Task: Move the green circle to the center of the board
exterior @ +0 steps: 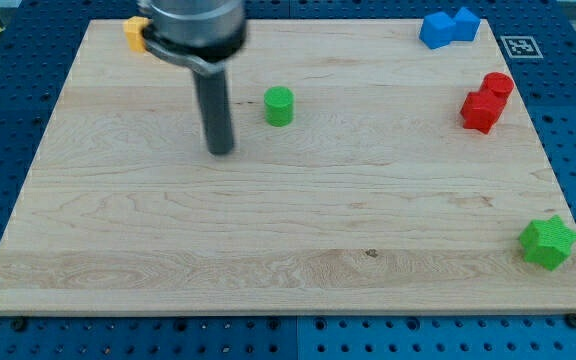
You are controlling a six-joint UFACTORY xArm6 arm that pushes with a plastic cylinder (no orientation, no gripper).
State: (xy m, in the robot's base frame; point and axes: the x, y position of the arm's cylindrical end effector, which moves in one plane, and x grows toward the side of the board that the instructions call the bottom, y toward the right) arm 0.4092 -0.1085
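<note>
Barely getting started here: green circle [279, 105] sitting in the upper half of the board [268, 260], a bit toward the view's left of centre, needing a nudge down and slightly right. Looking like a small, stubby bright green cylinder, standing upright. My tip [221, 151] moving just left of it and slightly lower, apart, not touching. No jaws on this rod, so holding nothing.

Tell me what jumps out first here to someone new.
The dark rod coming down from the view's top left, my tip moving low at the board just left of the green circle and apart from it. Next, bright clusters at the view's right: blue blocks, red blocks, a green star.
</note>
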